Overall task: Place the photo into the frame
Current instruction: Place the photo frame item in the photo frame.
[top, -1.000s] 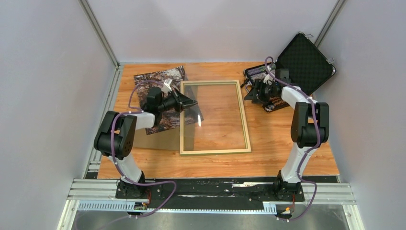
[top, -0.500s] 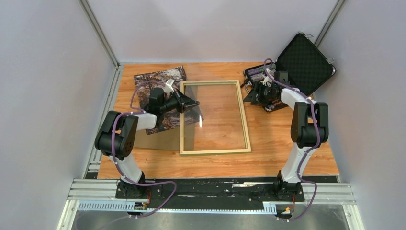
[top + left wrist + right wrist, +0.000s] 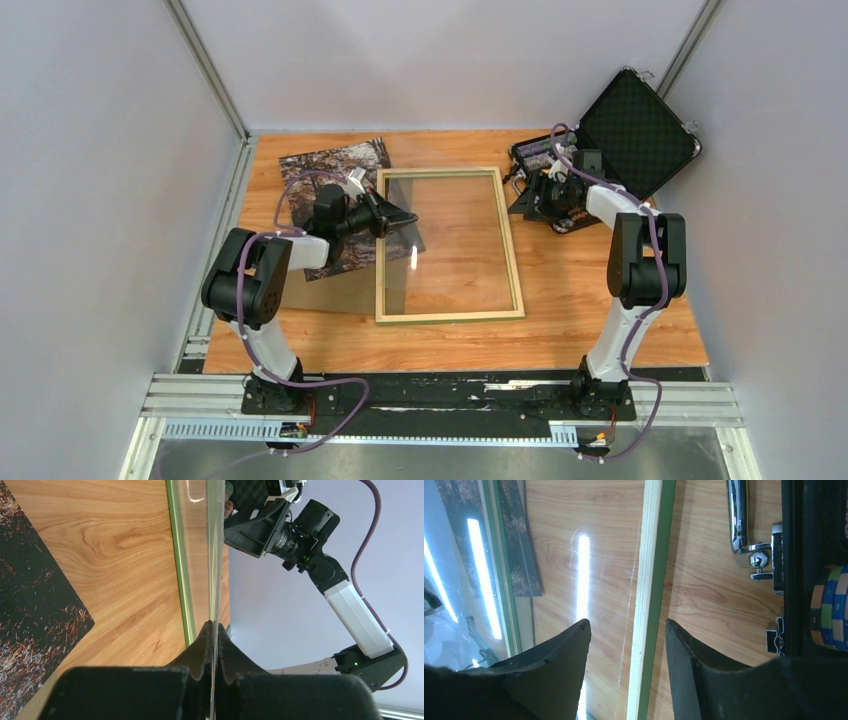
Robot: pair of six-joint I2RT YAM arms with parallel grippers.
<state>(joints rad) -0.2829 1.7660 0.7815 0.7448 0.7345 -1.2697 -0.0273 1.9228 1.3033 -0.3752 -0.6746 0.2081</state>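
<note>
The frame (image 3: 450, 317) lies flat mid-table with its pale wood side up. A clear pane (image 3: 455, 250) sits over its opening. My left gripper (image 3: 408, 214) is shut on the pane's left edge. In the left wrist view the pane (image 3: 215, 555) runs edge-on out of the shut jaws (image 3: 214, 626), just above the frame's green rail (image 3: 179, 565). The photo (image 3: 345, 162) lies flat at the back left, partly under my left arm, and shows again in the left wrist view (image 3: 30, 610). My right gripper (image 3: 628, 624) is open astride the frame's right rail (image 3: 651, 555), near the far right corner (image 3: 522, 196).
An open black case (image 3: 640, 130) stands at the back right, its chrome handle (image 3: 738, 520) and stacked chips (image 3: 829, 610) close to my right gripper. A plain brown board (image 3: 330, 292) lies under the photo's near edge. Grey walls close in the table.
My left wrist has crept slightly to the right with the pane still pinched. The right wrist has shifted a little at the frame's far right corner.
</note>
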